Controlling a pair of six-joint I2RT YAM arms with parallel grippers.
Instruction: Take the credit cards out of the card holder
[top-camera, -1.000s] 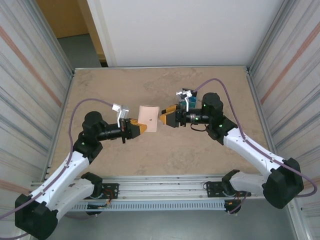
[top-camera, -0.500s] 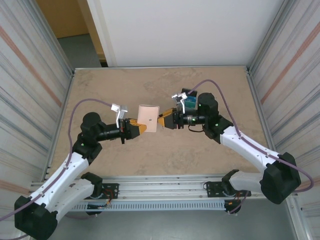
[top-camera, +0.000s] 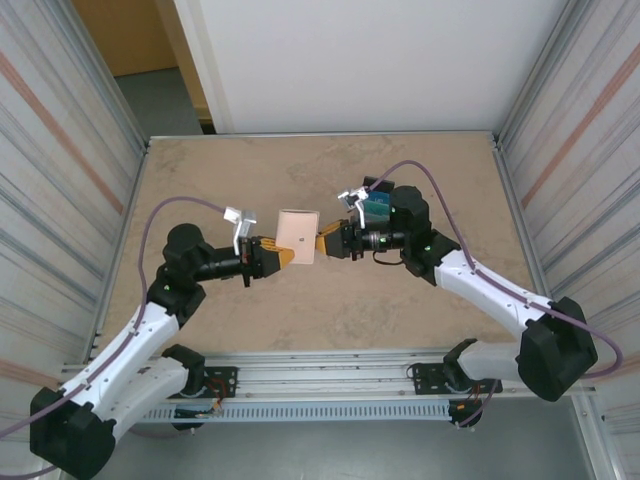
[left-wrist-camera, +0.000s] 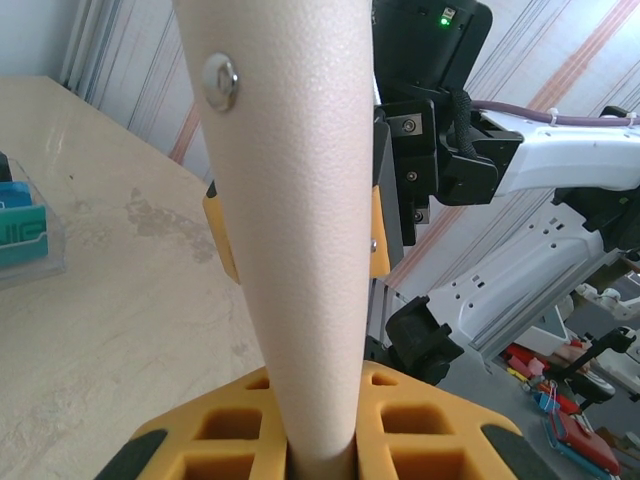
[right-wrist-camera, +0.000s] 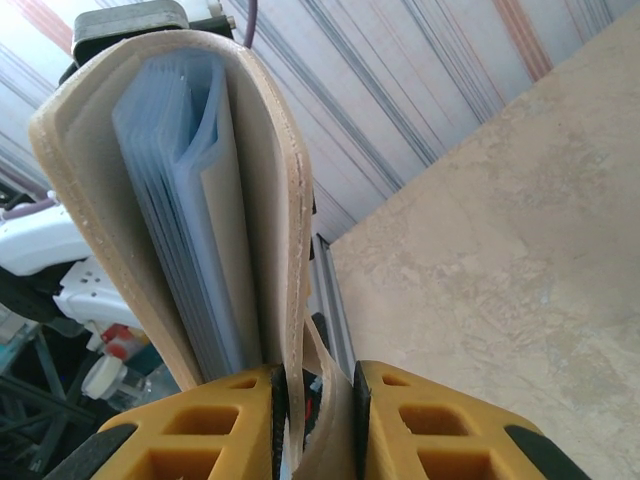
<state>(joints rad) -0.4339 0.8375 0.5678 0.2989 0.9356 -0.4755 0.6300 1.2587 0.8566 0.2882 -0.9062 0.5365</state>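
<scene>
Left claw (top-camera: 285, 255) is seen from above clamped on the lower left edge of the wallet (top-camera: 298, 236), which is held over the middle of the table (top-camera: 220, 180), between the two arms. The right claw (top-camera: 322, 240) is set against the opposite, right edge, so the wallet is bracketed from both sides and neither arm is nearer. Its long side runs away from the arm bases. Just behind the right wrist a clear box (top-camera: 377, 207) with blue-green contents is seen, apart from the wallet.

From the left wrist, the left claw (left-wrist-camera: 315, 445) is shown pressed together on the folded wallet (left-wrist-camera: 290, 220), which rises straight out from between the yellow fingers (left-wrist-camera: 170, 428), its snap stud (left-wrist-camera: 220, 82) on the left face. The right claw's black body is seen directly behind the wallet. The clear box (left-wrist-camera: 22, 232) lies well to the left on the table (left-wrist-camera: 120, 300).

From the right wrist, the right claw (right-wrist-camera: 315, 395) is shown still closing on one beige cover only of the wallet (right-wrist-camera: 85, 220). The other cover bows away to the left, and pale blue sleeves (right-wrist-camera: 175, 190) are exposed in the gap. The cards cannot be told apart from the sleeves and are judged to be inside. The coming move is judged to turn on that opening: it faces the right claw, and the covers must be drawn apart sideways before any card can be pinched. What stands in the way is judged to be the wallet's own cover.
</scene>
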